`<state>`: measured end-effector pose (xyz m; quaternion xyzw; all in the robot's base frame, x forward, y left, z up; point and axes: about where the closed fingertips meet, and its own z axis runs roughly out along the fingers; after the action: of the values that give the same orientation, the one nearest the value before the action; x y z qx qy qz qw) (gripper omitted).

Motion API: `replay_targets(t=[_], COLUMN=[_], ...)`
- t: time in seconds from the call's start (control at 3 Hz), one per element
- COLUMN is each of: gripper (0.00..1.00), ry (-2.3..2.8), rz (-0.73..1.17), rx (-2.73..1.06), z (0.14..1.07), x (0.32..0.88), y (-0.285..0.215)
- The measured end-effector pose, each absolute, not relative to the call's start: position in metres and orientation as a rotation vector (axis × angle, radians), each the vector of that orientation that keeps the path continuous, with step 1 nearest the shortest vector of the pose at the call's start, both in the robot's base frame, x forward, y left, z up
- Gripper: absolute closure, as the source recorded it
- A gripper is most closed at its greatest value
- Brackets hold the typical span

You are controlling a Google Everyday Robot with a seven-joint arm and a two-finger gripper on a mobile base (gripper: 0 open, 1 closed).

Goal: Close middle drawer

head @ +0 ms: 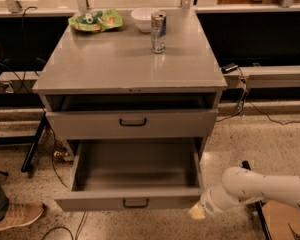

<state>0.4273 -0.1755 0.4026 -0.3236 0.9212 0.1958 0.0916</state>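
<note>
Left of the jaws: drawer (pixel 135 171), pulled far out of the cabinet (pixel 130 66), tray bare inside, low front panel facing the floor side with its small black handle (pixel 135 202) at centre.
Drawer front corner: right end against the gripper tip.
Gripper (pixel 196 212): low at the bottom right, at the level of the front panel, pale tip aimed at the panel's right end, white arm (pixel 262 188) trailing off to the right.
Jaws: cannot tell how they stand; tip reads as one blunt pale end.
Above the jaws, up-left: upper drawer (pixel 132 122), taller front, larger black handle, close to shut.
Far above, on the cabinet top: can (pixel 158 32), white bowl (pixel 142 19), green bag (pixel 96 20), all well apart from the gripper.
Far left of the jaws: shoe (pixel 15 215) on the speckled floor.
Step in hand: by judgement, pushing the front panel in; drawer not yet closed.
Next move: likely a further steady push on the front panel straight toward the cabinet; contact nearer the handle would help, since a push at one corner may skew the tray on its rails.
</note>
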Motion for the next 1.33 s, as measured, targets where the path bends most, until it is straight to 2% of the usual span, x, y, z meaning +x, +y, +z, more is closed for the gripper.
replay_targets(t=[0.33,1.0,1.33], gripper=[1.00,1.00,1.00], ry=[2.654,2.621,2.546], rz=[0.596,0.586,0.565], rx=[-0.951,-0.901,-0.844], z=[0.397,0.393,0.391], x=[0.461,0.472,0.507], y=[-0.169,-0.167,-0.161])
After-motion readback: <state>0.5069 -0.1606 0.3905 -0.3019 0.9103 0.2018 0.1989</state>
